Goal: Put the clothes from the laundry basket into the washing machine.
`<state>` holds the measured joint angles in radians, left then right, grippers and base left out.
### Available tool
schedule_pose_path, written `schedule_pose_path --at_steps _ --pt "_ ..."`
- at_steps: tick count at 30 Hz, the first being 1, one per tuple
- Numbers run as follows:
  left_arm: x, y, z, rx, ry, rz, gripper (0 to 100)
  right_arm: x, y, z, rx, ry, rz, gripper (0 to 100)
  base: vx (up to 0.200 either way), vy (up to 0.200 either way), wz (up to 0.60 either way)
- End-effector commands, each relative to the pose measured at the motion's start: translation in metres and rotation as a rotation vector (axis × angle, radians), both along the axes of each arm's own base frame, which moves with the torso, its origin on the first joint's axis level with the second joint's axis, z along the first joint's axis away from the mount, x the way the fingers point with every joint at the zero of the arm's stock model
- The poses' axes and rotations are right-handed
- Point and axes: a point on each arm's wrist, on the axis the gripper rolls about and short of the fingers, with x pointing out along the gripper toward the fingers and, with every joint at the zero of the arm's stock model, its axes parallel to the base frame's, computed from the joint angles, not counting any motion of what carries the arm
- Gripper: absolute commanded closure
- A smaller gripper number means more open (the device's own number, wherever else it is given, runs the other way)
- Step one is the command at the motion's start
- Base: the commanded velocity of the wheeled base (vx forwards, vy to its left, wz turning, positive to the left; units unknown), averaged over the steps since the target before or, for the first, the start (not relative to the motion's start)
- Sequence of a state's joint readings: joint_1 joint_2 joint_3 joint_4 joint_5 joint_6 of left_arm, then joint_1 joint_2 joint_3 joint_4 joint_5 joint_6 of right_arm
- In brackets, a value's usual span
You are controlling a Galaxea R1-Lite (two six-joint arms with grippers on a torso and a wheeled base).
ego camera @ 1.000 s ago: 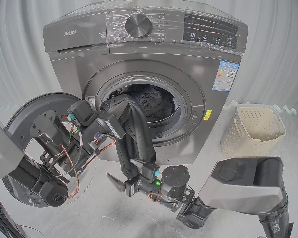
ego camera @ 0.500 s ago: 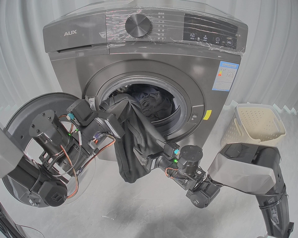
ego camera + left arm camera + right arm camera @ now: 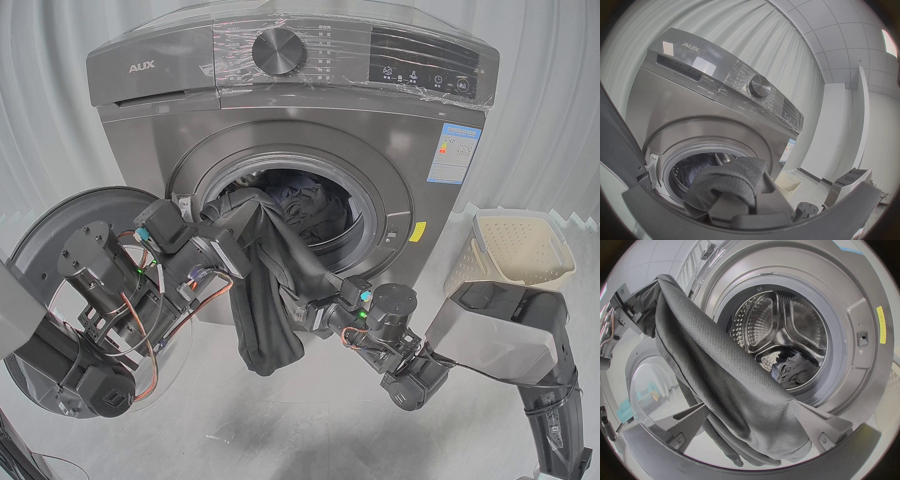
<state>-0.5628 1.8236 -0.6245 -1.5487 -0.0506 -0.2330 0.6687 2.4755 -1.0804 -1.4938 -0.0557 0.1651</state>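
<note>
Head view faces washing machine (image 3: 156,144) front from above; wrist views sit low, close before it, tilted up; all share drum (image 3: 787,321).

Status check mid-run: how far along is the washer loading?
Done: some clothes already lie in the drum, and the laundry basket looks empty where visible. In hand: the left gripper holds a dark garment at the door opening, and the open right gripper props it from below. Left: its lower end hangs outside the washing machine and needs pushing in.
</note>
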Motion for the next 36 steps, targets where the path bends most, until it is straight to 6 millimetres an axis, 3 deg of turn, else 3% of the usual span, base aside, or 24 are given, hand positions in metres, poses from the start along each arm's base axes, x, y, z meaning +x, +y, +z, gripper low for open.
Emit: schedule_pose_path --at_steps 1,5,6,17,18,27,32,36 --pt "-0.001 -0.001 0.000 -0.001 -0.001 -0.003 100 0.003 0.002 0.003 0.011 -0.012 -0.002 0 0.000 0.000 0.00" --pt "-0.001 -0.001 0.000 -0.002 -0.001 -0.005 100 0.006 0.005 0.005 0.026 -0.024 -0.031 0 0.000 0.000 0.00" --pt "-0.001 -0.001 0.001 -0.002 -0.002 -0.007 100 0.006 0.006 0.006 0.030 -0.025 -0.029 100 0.000 0.000 0.00" --pt "0.001 0.001 -0.001 0.001 0.003 0.004 100 -0.004 0.004 0.010 0.037 -0.014 -0.019 100 0.000 0.000 0.00" --pt "0.003 0.003 -0.002 0.002 0.006 0.010 100 -0.015 -0.004 0.023 0.034 -0.011 -0.017 100 0.000 0.000 0.00" --pt "0.009 0.013 -0.004 0.009 0.011 0.040 100 -0.061 -0.047 0.070 -0.009 -0.003 -0.008 100 0.000 0.000 0.00" --pt "0.009 0.013 -0.008 0.018 0.025 0.046 100 -0.075 -0.066 0.088 -0.011 -0.028 0.001 100 0.000 0.000 0.00" --pt "0.013 0.018 -0.009 0.020 0.027 0.068 100 -0.082 -0.082 0.087 -0.030 -0.018 0.044 100 0.000 0.000 0.00"
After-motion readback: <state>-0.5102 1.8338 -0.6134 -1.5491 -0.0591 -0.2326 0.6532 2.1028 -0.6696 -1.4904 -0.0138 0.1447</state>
